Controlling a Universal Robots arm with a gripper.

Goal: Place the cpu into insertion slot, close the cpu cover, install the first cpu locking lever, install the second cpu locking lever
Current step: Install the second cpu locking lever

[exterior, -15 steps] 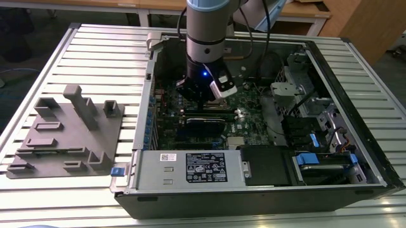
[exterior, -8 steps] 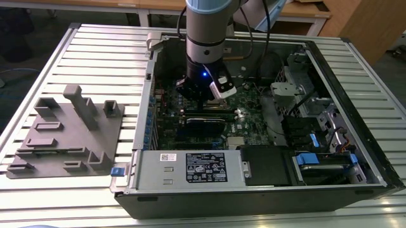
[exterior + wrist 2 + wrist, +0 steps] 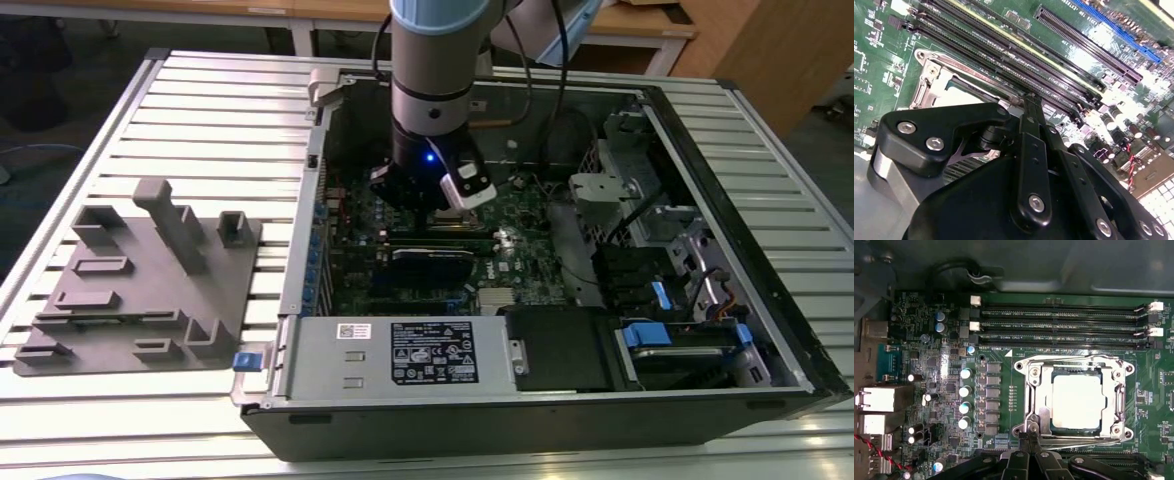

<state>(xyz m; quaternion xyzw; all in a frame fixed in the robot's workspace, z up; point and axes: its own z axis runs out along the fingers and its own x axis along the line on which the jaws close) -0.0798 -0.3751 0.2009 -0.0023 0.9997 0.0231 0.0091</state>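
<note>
I see the end effector [image 3: 1030,440] lowered inside the open computer case [image 3: 694,400], just at the edge of the insertion slot [image 3: 1029,390] on the green motherboard [image 3: 999,440]. In the first wrist view its fingertips [image 3: 1025,442] come together into one narrow point by the corner of the slot; I read them as clenched, with nothing visibly between them. Whether they touch a locking lever [image 3: 1074,441] there I cannot tell; the thin wire runs along the slot's near edge and is partly covered by the linkage.

The cpu [image 3: 1076,401] lies flat in the slot, its pale metal face showing through the cut-out of the cpu cover [image 3: 1040,395], which lies down over it.

In the second wrist view the black linkage hides most of the slot; only one corner of the silvery frame [image 3: 929,75] is clear. In the exterior view the arm [image 3: 434,70] blocks the slot. A grey fixture plate [image 3: 147,280] sits on the slatted table [image 3: 200,100], toward the exterior view's left.
</note>
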